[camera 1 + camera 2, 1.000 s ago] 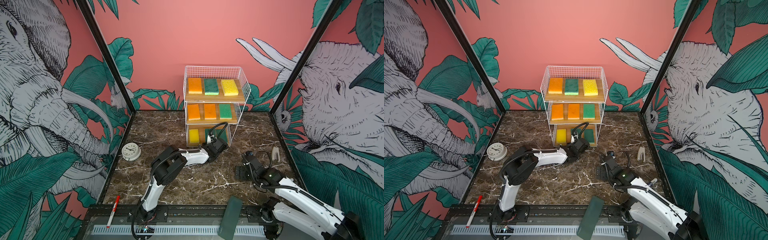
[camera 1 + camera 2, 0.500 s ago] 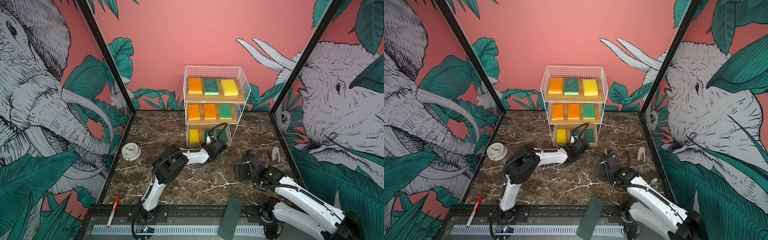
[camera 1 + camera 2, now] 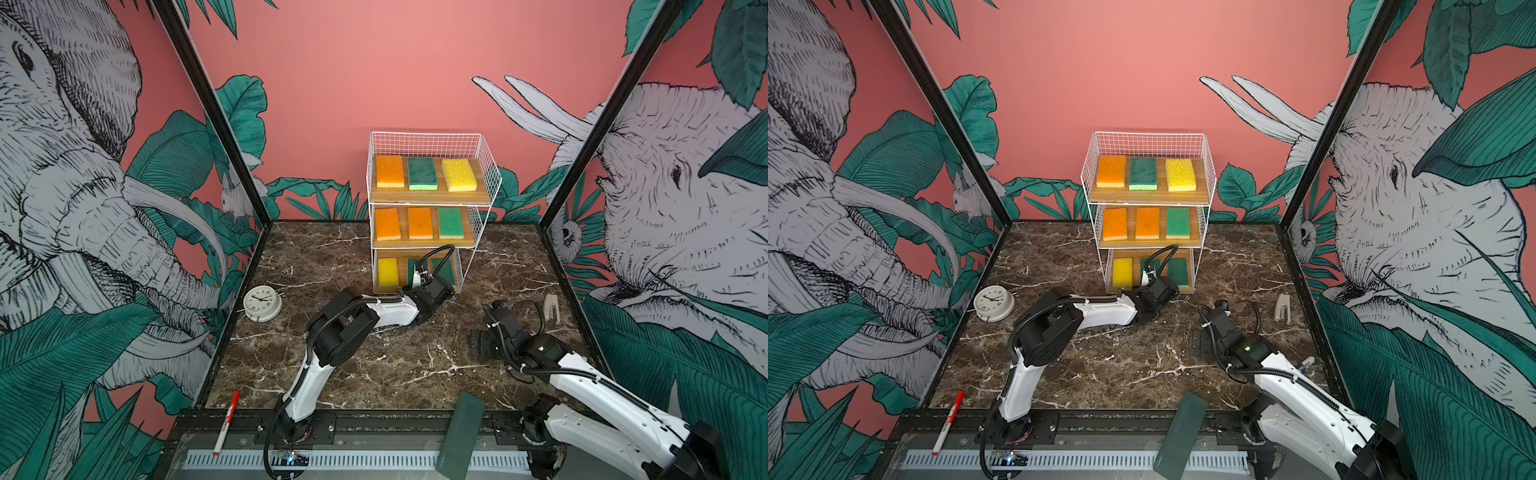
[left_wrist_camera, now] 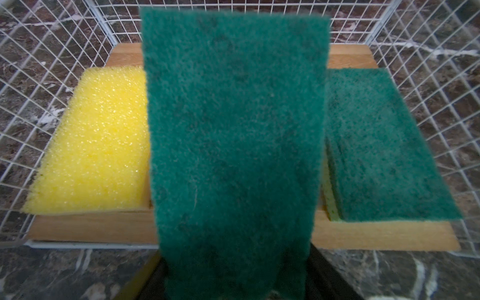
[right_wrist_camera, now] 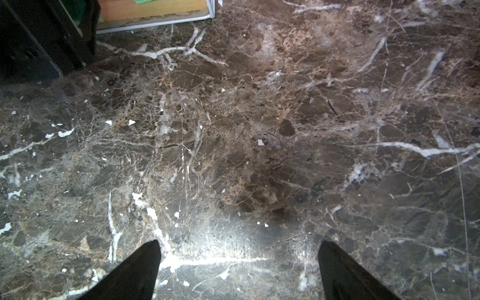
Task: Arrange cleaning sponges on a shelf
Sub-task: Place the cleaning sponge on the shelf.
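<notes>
Left wrist view: my left gripper is gripping the green sponge, squaring it to the shelf gap; right gripper gaping empty.

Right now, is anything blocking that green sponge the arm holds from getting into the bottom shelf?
Nothing visible does. The held green sponge is in line with the gap on the bottom board, between the yellow sponge and the other green sponge, and that tier's front is open.

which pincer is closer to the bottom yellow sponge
Left. The left pincer, gripping a green sponge, is at the bottom tier beside the yellow sponge; the right pincer hangs open over the table, clear of the shelf.
</notes>
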